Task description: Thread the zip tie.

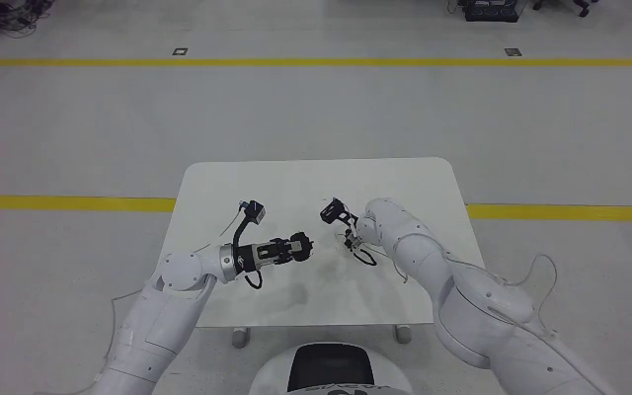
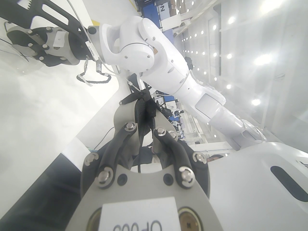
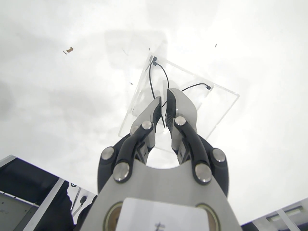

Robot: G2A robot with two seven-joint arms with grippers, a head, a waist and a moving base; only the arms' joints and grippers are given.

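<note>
My right gripper (image 3: 164,97) hangs over a clear tray (image 3: 223,111) on the white table (image 1: 395,286). Its fingers (image 3: 171,104) are shut on the thin strap of a black zip tie (image 3: 192,86), whose head points away towards the tray's far side. Two more black zip ties (image 3: 151,78) lie looped in the tray. My left gripper (image 2: 144,97) is held off the table, close beside the right gripper (image 1: 331,210), and is shut on a black zip tie end (image 2: 127,100) that sticks out past its tips. In the top view the left gripper (image 1: 301,244) faces the right one.
The table's front edge (image 1: 326,321) lies near both arms. Small dark specks and a brown scrap (image 3: 69,49) lie on the tabletop beside the tray. A cable loop (image 2: 96,80) hangs under the right wrist.
</note>
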